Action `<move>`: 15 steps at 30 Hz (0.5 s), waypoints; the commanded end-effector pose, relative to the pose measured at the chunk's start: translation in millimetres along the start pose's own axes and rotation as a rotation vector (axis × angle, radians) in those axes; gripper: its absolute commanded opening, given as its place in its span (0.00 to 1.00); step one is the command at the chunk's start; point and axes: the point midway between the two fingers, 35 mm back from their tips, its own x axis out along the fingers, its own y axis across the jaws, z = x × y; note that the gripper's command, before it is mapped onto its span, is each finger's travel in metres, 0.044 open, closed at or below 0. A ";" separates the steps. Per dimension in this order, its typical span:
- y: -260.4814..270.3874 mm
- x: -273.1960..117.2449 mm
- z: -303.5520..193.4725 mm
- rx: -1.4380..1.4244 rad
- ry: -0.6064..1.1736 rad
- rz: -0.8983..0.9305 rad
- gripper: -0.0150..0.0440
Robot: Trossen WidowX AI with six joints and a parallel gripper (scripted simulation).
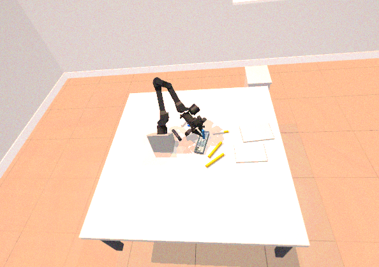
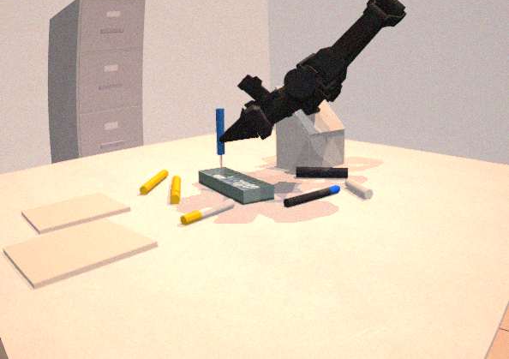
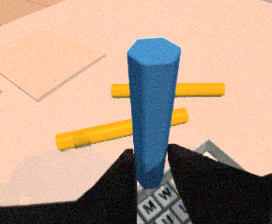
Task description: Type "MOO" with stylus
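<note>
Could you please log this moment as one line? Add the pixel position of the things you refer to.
gripper (image 1: pixel 202 134) (image 2: pixel 221 140) (image 3: pixel 150 153): shut on stylus (image 1: pixel 203 134) (image 2: pixel 220 124) (image 3: pixel 154 95) | stylus: upright, over keyboard (image 1: pixel 200 149) (image 2: pixel 258 195) (image 3: pixel 208 146) | typed letters: cannot tell

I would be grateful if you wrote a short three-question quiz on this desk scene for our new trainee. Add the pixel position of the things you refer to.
1. Multiple choice: What is the gripper (image 1: pixel 201 135) (image 2: pixel 221 140) (image 3: pixel 150 153) holding?
A) a white marker
B) the blue stylus (image 1: pixel 203 134) (image 2: pixel 220 127) (image 3: pixel 153 95)
C) a flat panel
2. True or false: The two all-yellow sticks stand upright on the table (image 1: pixel 191 199) (image 2: pixel 274 294) (image 3: pixel 237 40).
3. Fill in the blank: In the wrist view, the key just beside the W on the keyboard (image 1: pixel 201 143) (image 2: pixel 259 196) (image 3: pixel 208 146) carries the letter ____.

Key: 1. B; 2. False; 3. M
</note>
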 end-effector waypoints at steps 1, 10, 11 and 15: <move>2.4 -2.8 -0.8 0.003 -0.002 0.000 0.25; 18.8 -31.1 -11.4 0.001 0.002 0.000 0.25; 19.1 -31.8 -11.6 0.001 0.002 0.001 0.25; 19.0 -31.0 -13.0 0.001 0.002 0.000 0.25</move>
